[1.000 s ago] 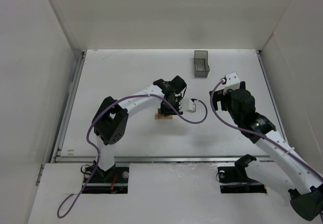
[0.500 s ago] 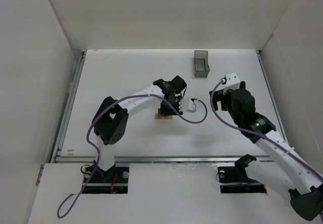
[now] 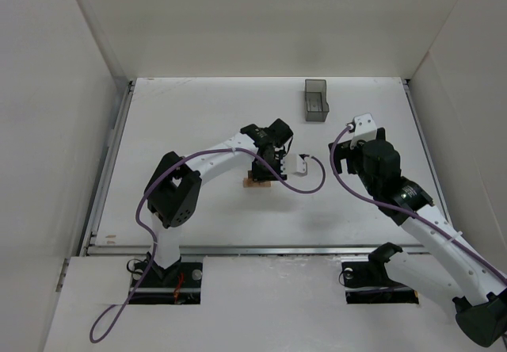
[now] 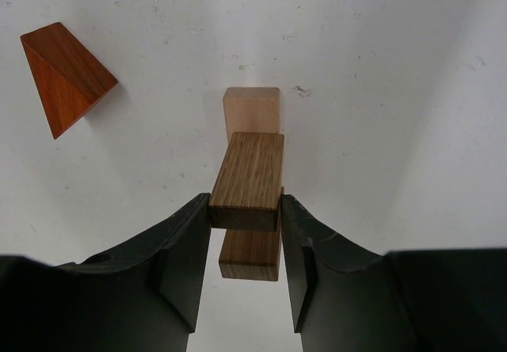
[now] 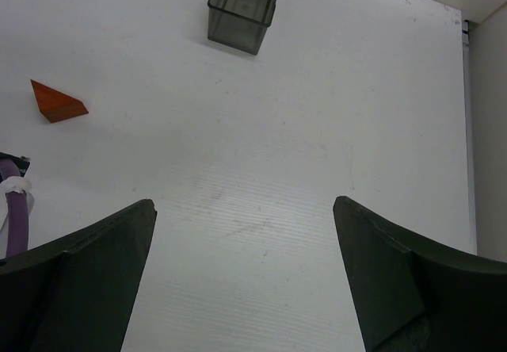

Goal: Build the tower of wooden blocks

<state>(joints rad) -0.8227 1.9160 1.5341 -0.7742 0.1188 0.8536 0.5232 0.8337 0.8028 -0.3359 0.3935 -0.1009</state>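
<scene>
Brown grained block (image 4: 247, 179), rectangular with a streaky wood face, sat at centre of the left wrist frame, lying lengthwise. Its far end overlapped a pale block (image 4: 252, 112), smooth and light tan with a squarish top. Its near end overlapped a second grained block (image 4: 249, 258) lower in the frame. Couldn't tell if it rested on them or hung just above. In the top view only a sliver of the tan wood stack (image 3: 255, 181) showed, just left of centre, under the left gripper (image 3: 266, 170).

Left gripper was clamped on the brown grained block. The matte black fingers (image 4: 186, 265) lay flush against both long sides, no gap showing.

Orange wedge (image 4: 67, 74), triangular with a glossy red-brown grain, lay on its own at upper left of the left wrist frame, apart from the stack. It also showed at the left edge of the right wrist frame (image 5: 57, 102).

Right gripper (image 5: 245, 281) had its jaws spread wide, nothing between them, over the bare white table (image 5: 261, 170), which looked faintly ribbed.

Translucent dark grey bin (image 3: 317, 101), a boxy open-top plastic tub, stood upper centre-right in the top view, well apart from the blocks. A purple cable (image 3: 310, 185) looped beside the left wrist.
</scene>
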